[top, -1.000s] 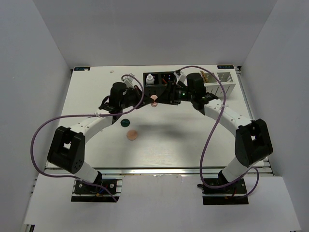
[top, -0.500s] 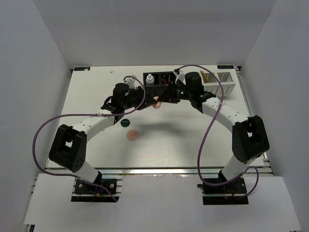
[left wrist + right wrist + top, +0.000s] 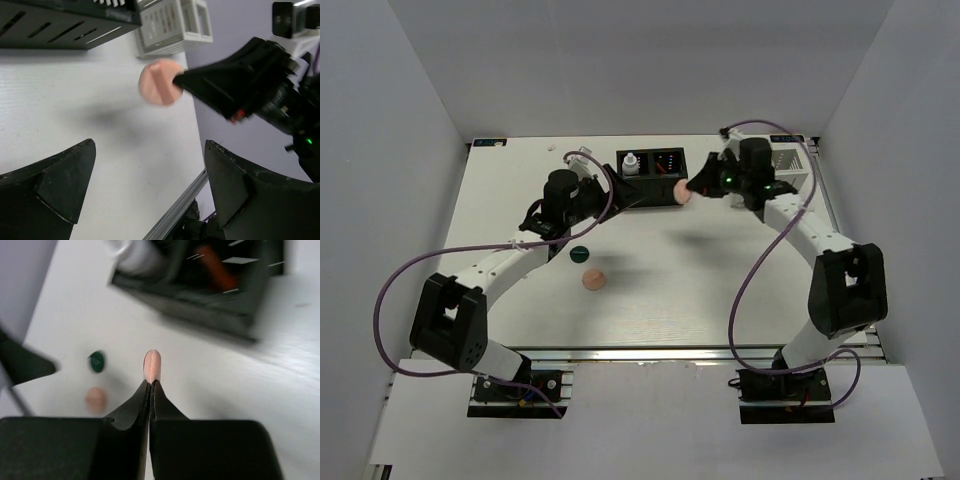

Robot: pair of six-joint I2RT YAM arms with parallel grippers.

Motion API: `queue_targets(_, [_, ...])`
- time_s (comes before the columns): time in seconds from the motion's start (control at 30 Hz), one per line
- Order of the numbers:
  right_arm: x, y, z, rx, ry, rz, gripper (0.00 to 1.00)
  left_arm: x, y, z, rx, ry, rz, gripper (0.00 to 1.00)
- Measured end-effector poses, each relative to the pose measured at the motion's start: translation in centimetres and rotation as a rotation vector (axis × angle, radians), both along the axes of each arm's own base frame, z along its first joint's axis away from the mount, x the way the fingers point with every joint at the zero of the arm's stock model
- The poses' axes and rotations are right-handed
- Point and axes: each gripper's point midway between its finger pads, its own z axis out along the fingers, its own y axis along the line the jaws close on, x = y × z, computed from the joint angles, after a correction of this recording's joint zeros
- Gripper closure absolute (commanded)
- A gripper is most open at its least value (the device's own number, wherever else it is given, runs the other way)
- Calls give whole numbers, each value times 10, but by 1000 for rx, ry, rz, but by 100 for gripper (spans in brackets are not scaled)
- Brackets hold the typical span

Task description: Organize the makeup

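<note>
My right gripper (image 3: 692, 188) (image 3: 151, 383) is shut on the edge of a small pink disc (image 3: 681, 190) (image 3: 152, 364) (image 3: 159, 83) and holds it off the table, just right of the black two-compartment box (image 3: 655, 176). My left gripper (image 3: 610, 198) (image 3: 150, 145) stands wide open with nothing in it, to the left of the held disc. On the table lie a dark green disc (image 3: 579, 252) (image 3: 96, 361) and a second pink disc (image 3: 592, 280) (image 3: 95, 399). A white bottle (image 3: 632, 162) stands in the box's left compartment, and a red pencil (image 3: 212, 262) lies in the right one.
A white slotted box (image 3: 788, 166) (image 3: 172, 25) stands at the back right, behind the right wrist. Grey walls close in the table on three sides. The two loose discs lie left of centre, in front of the left arm.
The left gripper opened and let go of the pink disc. The right gripper shut on that disc and carried it right, away from the left gripper.
</note>
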Motion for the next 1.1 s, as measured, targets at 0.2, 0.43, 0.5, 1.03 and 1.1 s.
queue_targets(0.2, [75, -149, 23, -220, -164, -335, 100, -2, 43, 11, -70, -31, 98, 2])
queue_targets(0.43, [113, -295, 58, -445, -292, -614, 100, 6, 110, -37, 48, 101, 261, 2])
queue_targets(0.5, [123, -304, 50, -478, -299, -619, 100, 5, 118, -46, 130, 131, 272, 2])
queue_targets(1.03, [170, -306, -35, -561, -211, -547, 42, -19, 169, -115, 524, 332, 323, 2])
queue_targets(1.1, [171, -306, -34, -562, -220, -544, 40, -22, 172, -128, 556, 372, 317, 2])
